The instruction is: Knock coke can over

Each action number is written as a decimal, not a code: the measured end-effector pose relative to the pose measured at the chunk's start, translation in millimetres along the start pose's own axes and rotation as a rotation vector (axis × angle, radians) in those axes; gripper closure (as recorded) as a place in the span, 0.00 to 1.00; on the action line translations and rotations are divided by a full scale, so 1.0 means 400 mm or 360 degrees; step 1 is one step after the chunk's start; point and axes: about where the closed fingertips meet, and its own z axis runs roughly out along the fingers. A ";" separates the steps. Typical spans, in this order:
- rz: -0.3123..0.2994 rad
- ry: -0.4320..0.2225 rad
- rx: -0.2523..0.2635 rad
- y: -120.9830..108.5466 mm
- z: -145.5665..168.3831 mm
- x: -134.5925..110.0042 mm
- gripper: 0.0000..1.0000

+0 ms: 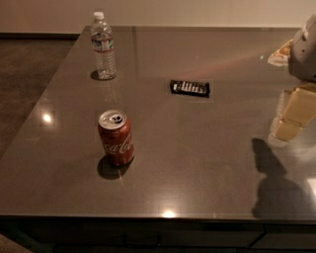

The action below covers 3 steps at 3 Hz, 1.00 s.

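The clear plastic water bottle (103, 47) stood upper left on the glossy dark grey table (207, 168). The small red aluminium coke can (116, 137) stood upright at lower left, with open surface around it. A flat black packet (190, 88) lay at upper centre. The pale gripper (296, 111) hung at the right edge, fully open.

The gripper (291, 116) hangs at the right edge over a dark, glossy surface (197, 148). Beyond it a pale wall (173, 12) runs along the surface's far edge, with a dark baseboard (39, 35) at its foot. Far to the gripper's left lies brown carpet (29, 74). Small light glints (47, 117) dot the surface.
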 end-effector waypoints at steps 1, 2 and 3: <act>-0.0007 -0.0001 0.0002 -0.003 -0.001 -0.008 0.00; -0.0026 -0.0114 0.0004 0.005 0.015 -0.072 0.00; -0.0024 -0.0281 -0.0007 0.030 0.060 -0.159 0.00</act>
